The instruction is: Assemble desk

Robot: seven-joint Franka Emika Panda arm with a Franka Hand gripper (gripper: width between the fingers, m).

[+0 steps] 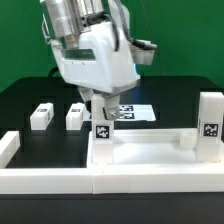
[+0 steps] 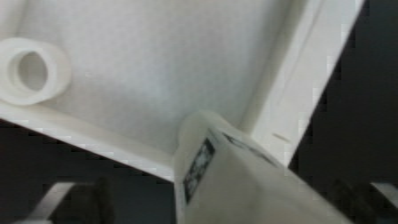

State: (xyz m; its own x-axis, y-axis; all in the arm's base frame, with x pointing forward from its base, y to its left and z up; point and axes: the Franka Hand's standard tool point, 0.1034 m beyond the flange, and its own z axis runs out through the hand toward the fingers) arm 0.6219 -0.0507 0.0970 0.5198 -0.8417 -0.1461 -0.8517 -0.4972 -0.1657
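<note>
The white desk panel (image 1: pixel 150 152) lies flat behind the front wall, rim up. One leg (image 1: pixel 102 136) stands upright at its left corner, tag facing the camera. Another leg (image 1: pixel 210 120) stands upright at the panel's right end. Two loose legs (image 1: pixel 41 115) (image 1: pixel 74 117) lie on the black table at the exterior view's left. My gripper (image 1: pixel 100 110) hangs right over the left standing leg. In the wrist view that leg (image 2: pixel 240 175) rises between my fingers (image 2: pixel 57 198) with dark gaps on both sides, so my gripper (image 2: pixel 214 208) is open. The panel (image 2: pixel 178 70) shows a round socket (image 2: pixel 27 72).
The marker board (image 1: pixel 135 112) lies on the table behind the panel. A long white border wall (image 1: pixel 60 182) runs along the front, with a short segment (image 1: pixel 8 148) at the exterior view's left. The arm's white body blocks the view of part of the table's far edge.
</note>
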